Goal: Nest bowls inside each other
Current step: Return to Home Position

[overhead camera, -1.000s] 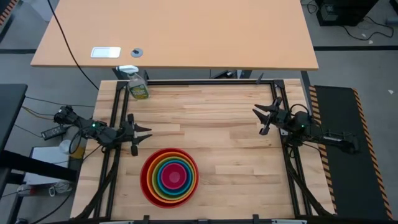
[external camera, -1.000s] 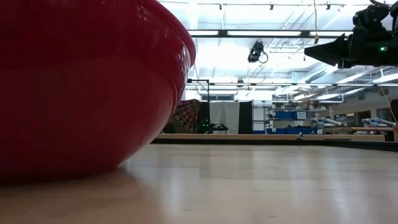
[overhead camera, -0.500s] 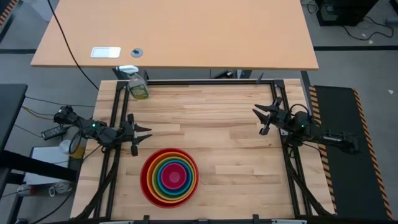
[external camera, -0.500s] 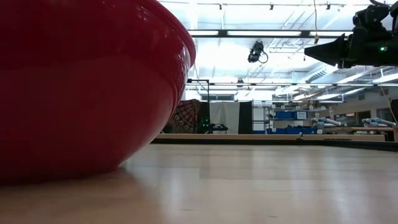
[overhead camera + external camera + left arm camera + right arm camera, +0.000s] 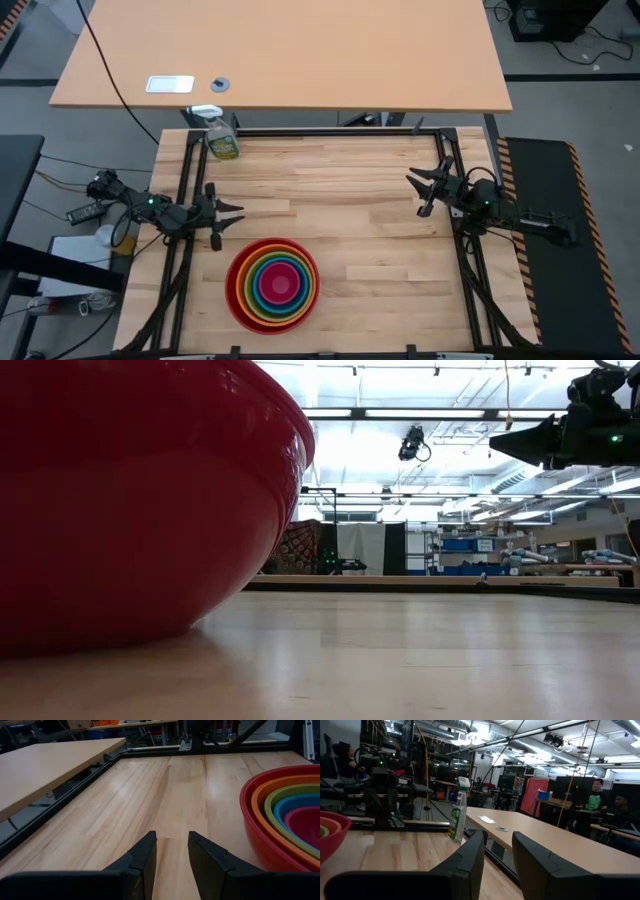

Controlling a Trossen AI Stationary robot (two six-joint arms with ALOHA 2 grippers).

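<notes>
Nested round plastic bowls [image 5: 273, 283], red outermost, on wooden desk [image 5: 350, 205]. My left gripper [image 5: 235, 214] near them, right gripper [image 5: 415, 191] well apart; all fingers apart.

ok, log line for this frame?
state: round plastic bowls nested, red outermost, pink innermost | left gripper: open, empty, near stack | right gripper: open, empty, right side of wooden table

Left hand [image 5: 235, 215] and right hand [image 5: 416, 189] are black, wedge-fingered, on dark green-lit arms.
</notes>
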